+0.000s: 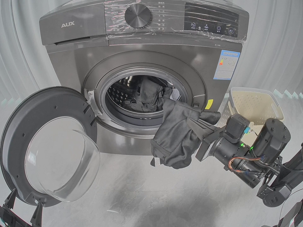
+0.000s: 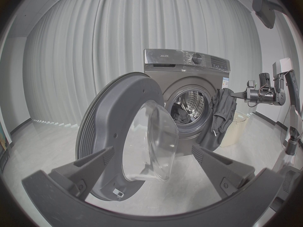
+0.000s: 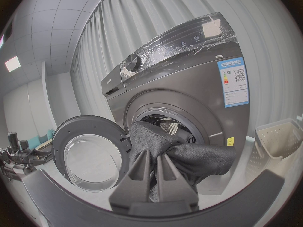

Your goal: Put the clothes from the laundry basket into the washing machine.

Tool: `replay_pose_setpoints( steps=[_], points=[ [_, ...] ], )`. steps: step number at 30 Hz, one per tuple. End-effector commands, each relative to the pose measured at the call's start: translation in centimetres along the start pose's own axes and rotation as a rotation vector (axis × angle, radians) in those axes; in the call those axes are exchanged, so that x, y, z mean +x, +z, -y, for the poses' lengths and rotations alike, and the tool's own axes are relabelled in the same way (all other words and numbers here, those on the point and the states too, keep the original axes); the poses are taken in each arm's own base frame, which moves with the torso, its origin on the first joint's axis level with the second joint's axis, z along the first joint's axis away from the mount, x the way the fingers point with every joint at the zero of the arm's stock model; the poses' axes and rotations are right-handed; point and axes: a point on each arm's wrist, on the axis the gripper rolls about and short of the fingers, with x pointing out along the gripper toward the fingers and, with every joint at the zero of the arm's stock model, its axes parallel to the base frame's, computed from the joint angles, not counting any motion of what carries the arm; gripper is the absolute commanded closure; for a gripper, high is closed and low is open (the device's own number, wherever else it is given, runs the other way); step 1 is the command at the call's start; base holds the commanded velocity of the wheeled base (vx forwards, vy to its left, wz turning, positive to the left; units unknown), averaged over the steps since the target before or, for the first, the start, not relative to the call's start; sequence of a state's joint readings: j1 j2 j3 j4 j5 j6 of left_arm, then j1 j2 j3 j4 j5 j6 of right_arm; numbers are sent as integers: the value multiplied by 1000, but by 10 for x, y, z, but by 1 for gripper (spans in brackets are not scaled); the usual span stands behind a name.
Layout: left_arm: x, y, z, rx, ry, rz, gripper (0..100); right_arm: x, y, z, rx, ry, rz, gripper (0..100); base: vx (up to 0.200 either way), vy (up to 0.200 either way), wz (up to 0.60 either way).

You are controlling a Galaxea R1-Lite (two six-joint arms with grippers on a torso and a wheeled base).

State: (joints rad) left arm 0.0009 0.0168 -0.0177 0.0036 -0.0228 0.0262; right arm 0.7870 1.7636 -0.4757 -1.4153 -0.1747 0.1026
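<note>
Right gripper (image 1: pixel 194 122) of mine is pinched shut on a dark piece of clothing (image 1: pixel 175 139); I hold it by a bunched-up top part, so the rest hangs loose and stays off the floor. It hangs just in front of the washing machine (image 1: pixel 79 63), at the right side of the round hole (image 1: pixel 126 92); it is not inside yet. I think I hold it this high so it can go in over the rim. More dark clothes (image 1: pixel 146 95) already lie in the drum, far back. The door (image 1: pixel 47 142) is swung wide to the left, out of my way. The laundry basket (image 1: pixel 252 104) sits on the floor to the right of the machine, close to my right arm, so each trip is short; I cannot see down to its bottom. My left gripper (image 2: pixel 152 149) is low on the left, near the door, with its fingers spread wide and nothing in them; I think it is just waiting there.
</note>
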Motion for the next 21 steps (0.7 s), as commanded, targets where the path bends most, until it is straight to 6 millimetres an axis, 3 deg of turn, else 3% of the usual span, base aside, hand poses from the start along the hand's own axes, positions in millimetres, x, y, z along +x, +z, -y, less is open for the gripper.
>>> replay_pose_setpoints(
  steps=[1,12,13,15,21],
  points=[
    [0,-5,0,4,-1,-2,0,9,-10,-12,13,33,-21,100,0,0,0],
    [0,-3,0,5,-18,16,0,15,-11,-16,23,47,15,100,0,0,0],
    [-7,25,1,-11,-52,138,0,15,-10,-18,25,58,18,100,0,0,0],
    [-10,52,2,-4,-121,191,0,16,-8,-22,28,75,28,100,0,0,0],
    [25,70,5,-11,-340,-1,0,23,-8,-32,43,120,62,100,0,0,0]
  ],
)
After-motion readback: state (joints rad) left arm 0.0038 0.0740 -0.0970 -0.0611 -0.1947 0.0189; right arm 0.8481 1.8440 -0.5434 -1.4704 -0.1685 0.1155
